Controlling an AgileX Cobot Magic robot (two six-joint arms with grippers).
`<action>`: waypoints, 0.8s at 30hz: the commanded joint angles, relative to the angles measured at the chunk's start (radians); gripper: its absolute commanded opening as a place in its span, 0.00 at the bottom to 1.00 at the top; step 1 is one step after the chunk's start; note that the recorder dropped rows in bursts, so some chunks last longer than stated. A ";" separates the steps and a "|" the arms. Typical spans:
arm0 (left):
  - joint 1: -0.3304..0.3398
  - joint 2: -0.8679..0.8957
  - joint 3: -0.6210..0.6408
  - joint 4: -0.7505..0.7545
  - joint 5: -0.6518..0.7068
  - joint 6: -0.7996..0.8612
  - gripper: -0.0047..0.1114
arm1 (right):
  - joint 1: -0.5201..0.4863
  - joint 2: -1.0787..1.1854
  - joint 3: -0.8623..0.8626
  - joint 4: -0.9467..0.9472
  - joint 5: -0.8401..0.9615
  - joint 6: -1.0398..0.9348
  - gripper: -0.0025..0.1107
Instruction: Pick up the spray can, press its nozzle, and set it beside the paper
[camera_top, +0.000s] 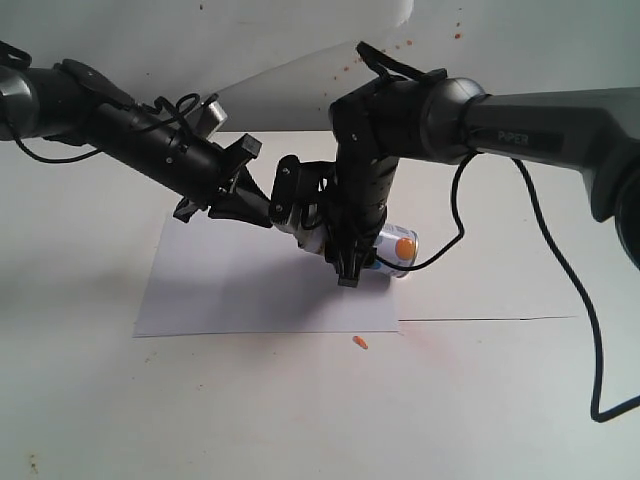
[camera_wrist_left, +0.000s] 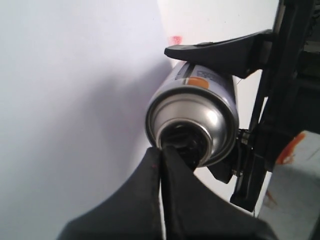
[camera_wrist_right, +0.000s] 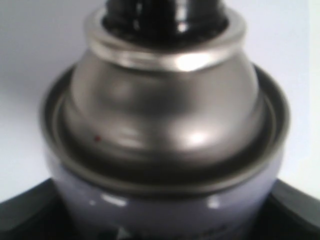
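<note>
Spray can (camera_top: 396, 249) is lying on its side. Base end w/ orange dot is pointing to the right of the exterior view; metal domed top is facing the left arm. Can is sitting over the right-hand part of the paper (camera_top: 230, 285), near that sheet's right edge. Whether it is touching the sheet or hanging just clear: cannot tell, as arm and shadow are covering the underside.

Right gripper (camera_top: 345, 255) is reaching down from above and clamping the can body, one finger each side. In the right wrist view its black fingers (camera_wrist_right: 295, 212) are showing at both sides of the cylinder, just below the dome shoulder. Left wrist view is agreeing: one finger across the upper wall of the can, the other under it.

Left gripper (camera_top: 262, 208) is pointing end-on at the can top. Its fingers (camera_wrist_left: 145, 200) are pressed together, no gap showing, tips resting against the black nozzle (camera_wrist_left: 186, 142) at centre of the dome. Whether the nozzle is being pushed in: cannot tell.

Paper is lying flat on the white table (camera_top: 480, 400). Small orange fleck (camera_top: 359, 343) is lying on the table, just beside the paper's near edge.
</note>
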 joint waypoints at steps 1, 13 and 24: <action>-0.008 -0.002 -0.008 -0.036 0.000 0.010 0.04 | -0.001 -0.013 -0.008 0.000 -0.012 -0.003 0.02; -0.008 -0.002 -0.008 -0.036 0.011 0.012 0.04 | -0.001 -0.013 -0.008 0.000 -0.012 -0.003 0.02; -0.008 -0.002 -0.008 -0.036 0.010 0.021 0.04 | -0.001 -0.013 -0.008 -0.015 -0.006 -0.003 0.02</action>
